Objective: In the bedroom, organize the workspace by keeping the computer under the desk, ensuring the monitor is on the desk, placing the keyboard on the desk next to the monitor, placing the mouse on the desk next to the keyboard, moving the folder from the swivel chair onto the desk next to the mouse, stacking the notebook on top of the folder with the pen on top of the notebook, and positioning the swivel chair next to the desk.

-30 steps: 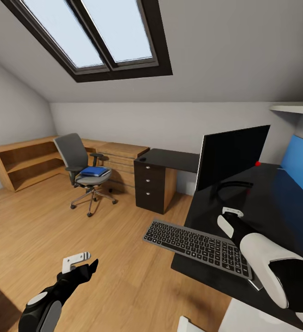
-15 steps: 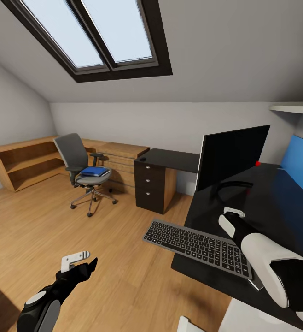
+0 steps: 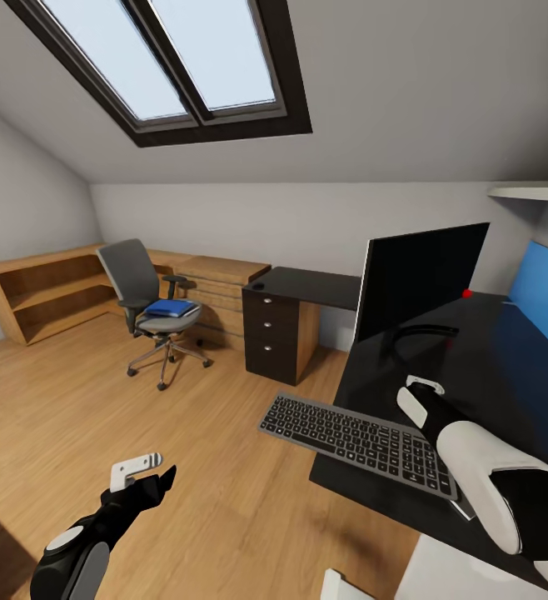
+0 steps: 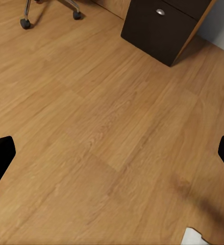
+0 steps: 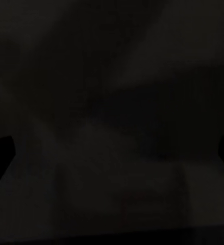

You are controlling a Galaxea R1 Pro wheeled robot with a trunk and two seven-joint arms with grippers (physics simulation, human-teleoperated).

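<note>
Over the black desk (image 3: 507,367) on my right side, my right tool (image 3: 421,387) hangs just above the top, between the monitor's round base and the keyboard (image 3: 359,437). In the head view only its white tip shows, so I cannot tell how far it is parted or whether it touches the desk. In the right wrist view the dark tips sit at the two far edges with nothing but dark surface between them, which suggests it is spread and carrying nothing.

My left tool (image 3: 145,471) hovers high over the wood floor (image 4: 101,132), its fingers wide apart and holding nothing; the left wrist view shows bare floorboards between its tips.

The monitor (image 3: 420,279) stands upright on the desk. The keyboard lies at the desk's near corner, its left end jutting past the edge over the floor. Across the room, the swivel chair (image 3: 145,304) stands well apart from the desk, beside the low wooden cabinets (image 3: 45,292), with the blue folder (image 3: 171,309) lying on its seat.
</note>
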